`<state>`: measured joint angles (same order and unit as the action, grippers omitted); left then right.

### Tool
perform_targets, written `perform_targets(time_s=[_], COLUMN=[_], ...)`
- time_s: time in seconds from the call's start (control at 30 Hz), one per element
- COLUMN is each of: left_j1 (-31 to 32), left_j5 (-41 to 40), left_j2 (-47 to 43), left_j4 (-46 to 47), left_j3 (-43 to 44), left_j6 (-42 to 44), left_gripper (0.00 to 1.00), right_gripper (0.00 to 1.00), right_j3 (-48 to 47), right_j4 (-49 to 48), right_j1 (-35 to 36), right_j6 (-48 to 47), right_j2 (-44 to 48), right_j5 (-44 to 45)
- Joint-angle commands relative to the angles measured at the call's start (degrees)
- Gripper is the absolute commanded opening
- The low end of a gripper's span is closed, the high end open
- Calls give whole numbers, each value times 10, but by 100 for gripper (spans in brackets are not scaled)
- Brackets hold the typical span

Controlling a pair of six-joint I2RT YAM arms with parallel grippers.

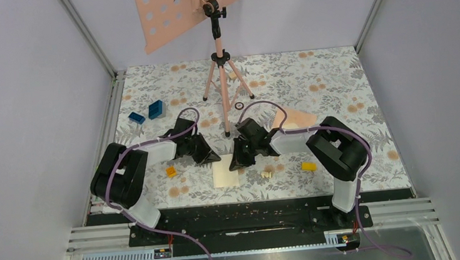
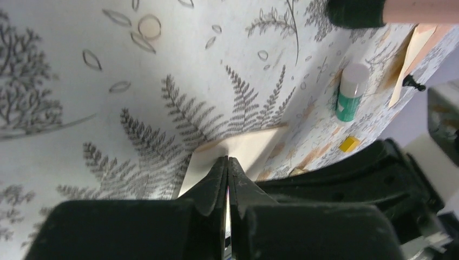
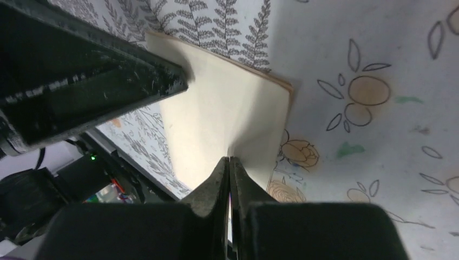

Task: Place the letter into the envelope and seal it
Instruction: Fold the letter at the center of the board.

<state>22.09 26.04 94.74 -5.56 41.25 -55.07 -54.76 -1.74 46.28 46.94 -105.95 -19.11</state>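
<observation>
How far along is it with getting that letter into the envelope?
Nothing looks finished. In hand: both sets of jaws are shut at the edges of the letter, lying cream side up. To do: the envelope lies apart beyond the right arm; inserting and sealing remain.

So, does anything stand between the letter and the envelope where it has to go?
Yes. In the left wrist view a white-capped green glue stick sits on the table between the letter and the envelope. From above, the right arm covers that stretch.
</observation>
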Motion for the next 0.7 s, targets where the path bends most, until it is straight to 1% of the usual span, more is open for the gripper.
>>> perform_targets(time_s=[0.0, 0.1, 0.17, 0.3, 0.43, 0.5, 0.57, 0.67], left_j1=[8, 12, 17, 34, 39, 40, 44, 59], left_j5=[-19, -19, -15, -17, -46, -40, -23, -17], left_j2=[-58, -76, -73, -47, -15, -5, -16, -63], left_j4=[-51, -59, -52, -40, -31, -25, -26, -50], left_j3=[1, -12, -28, -58, -88, -93, -92, -89], left_j6=[33, 35, 32, 27, 22, 22, 21, 22], left_gripper=[1, 3, 3, 2, 0, 0, 0, 0], right_gripper=[0, 0, 0, 0, 0, 0, 0, 0], right_j3=[25, 43, 50, 50, 52, 54, 57, 61], right_j4=[-32, -38, -45, -49, -49, -49, -49, -49], right_j1=[-21, -27, -29, -31, -32, -33, -35, -36], right_j6=[21, 24, 29, 32, 32, 32, 32, 32], right_j2=[-17, -22, -26, -32, -30, -30, -29, -26], right_j5=[13, 15, 13, 8, 8, 8, 8, 11])
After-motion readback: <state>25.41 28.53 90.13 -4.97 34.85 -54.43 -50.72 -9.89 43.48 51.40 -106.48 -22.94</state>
